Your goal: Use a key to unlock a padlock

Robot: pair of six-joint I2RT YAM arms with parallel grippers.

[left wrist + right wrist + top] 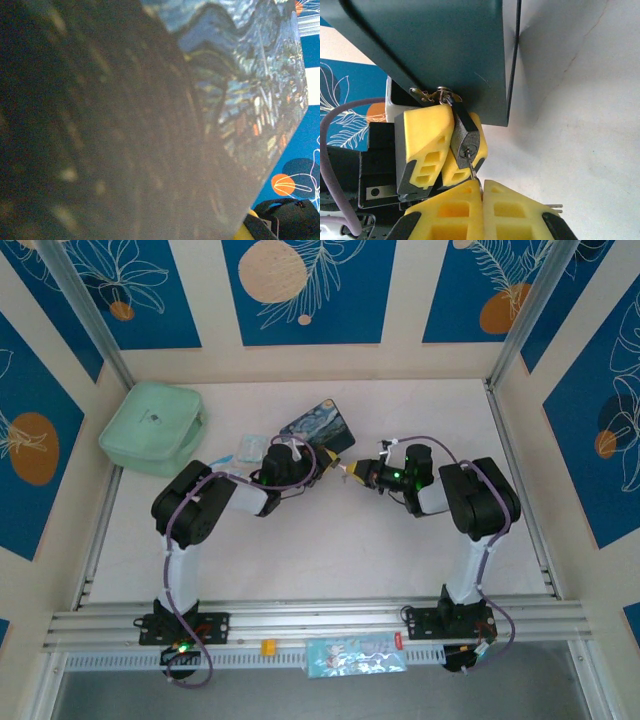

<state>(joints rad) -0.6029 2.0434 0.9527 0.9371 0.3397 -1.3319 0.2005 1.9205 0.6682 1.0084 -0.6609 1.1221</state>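
I read this as the key-in-lock step. In the right wrist view the small blackish metal padlock (466, 140) hangs by its thin shackle from the hasp (431, 94) on the blue painted tin box (445, 50). It sits just under the tin's lower edge. My left gripper (449, 131) is nearly closed, its yellow fingers (425, 145) pinching the padlock body from both sides to steady it. My right gripper (481, 187) is fully closed on the thin pale silvery key (471, 167), whose blade points up into the keyhole on the padlock's face. It looks to have entered, though I cannot tell how deep.

Next, I would push the key home if needed. Then I would roll the right wrist to turn it while the left holds firm, keeping the blade in line with the keyway so it doesn't bend.

Room is tight. My right fingertips sit just beside the left gripper's fingers, and the tin's edge hangs close above. To the right, the pale surface (580, 125) lies open, so that is the side I would back out toward.
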